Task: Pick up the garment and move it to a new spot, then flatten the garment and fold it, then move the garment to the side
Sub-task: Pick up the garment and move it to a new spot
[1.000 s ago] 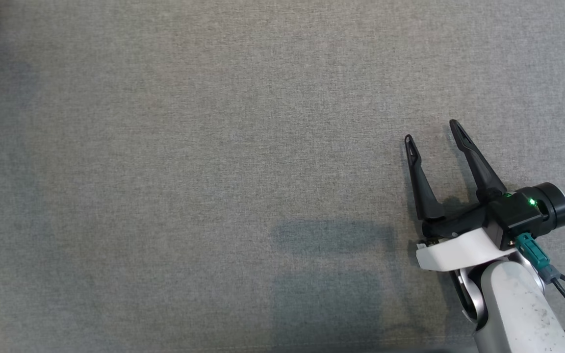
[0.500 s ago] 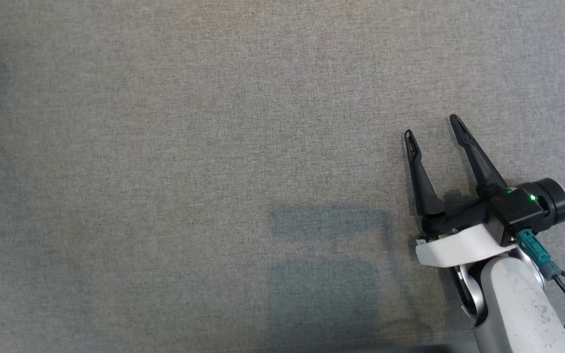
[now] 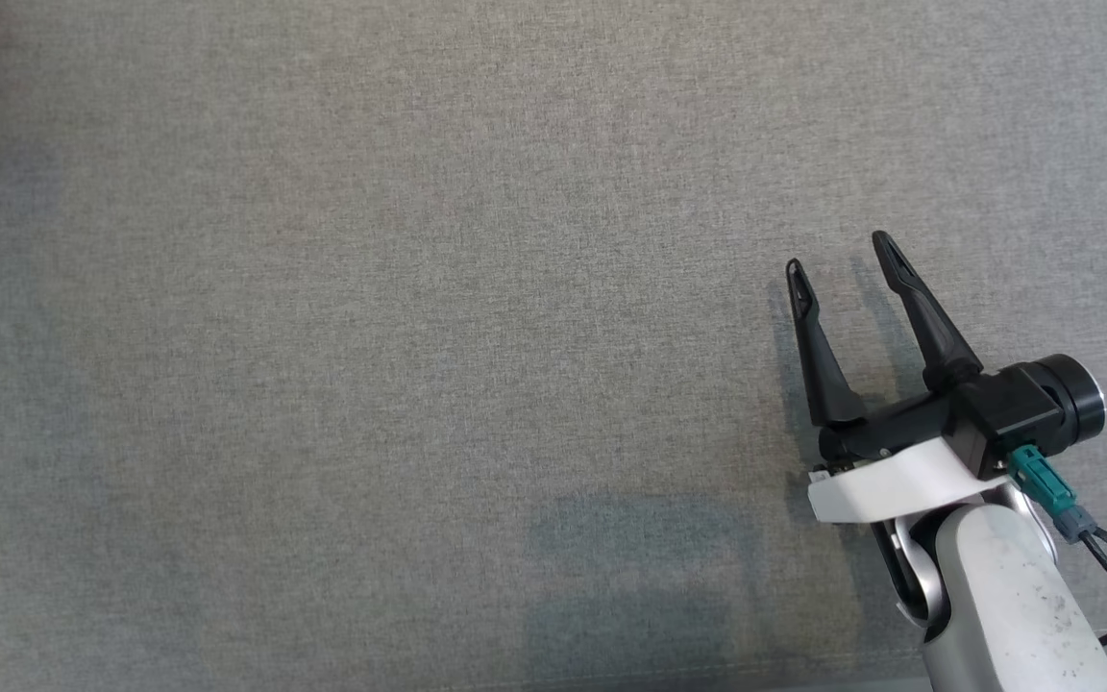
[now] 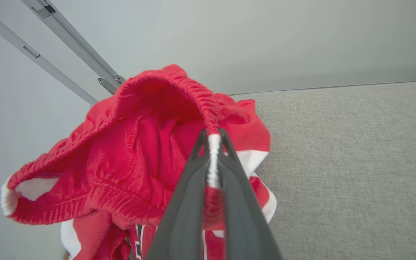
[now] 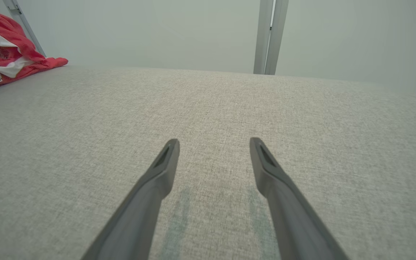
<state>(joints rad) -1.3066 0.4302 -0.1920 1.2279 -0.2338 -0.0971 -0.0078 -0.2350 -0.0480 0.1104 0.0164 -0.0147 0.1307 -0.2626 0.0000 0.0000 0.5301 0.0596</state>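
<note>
The left end effector (image 4: 213, 135) was pressed together on the elastic waistband of the red and white garment (image 4: 121, 162), pinching a white stretch of the band between its fingers (image 4: 188, 202). The garment was bunched up at the far left edge of the grey fabric-covered table (image 3: 419, 336), close to a pale wall (image 4: 265, 36) with metal rails (image 4: 74, 43). The right end effector (image 3: 840, 258) was spread wide and held nothing, low over the table's right side, well apart from the garment
</note>
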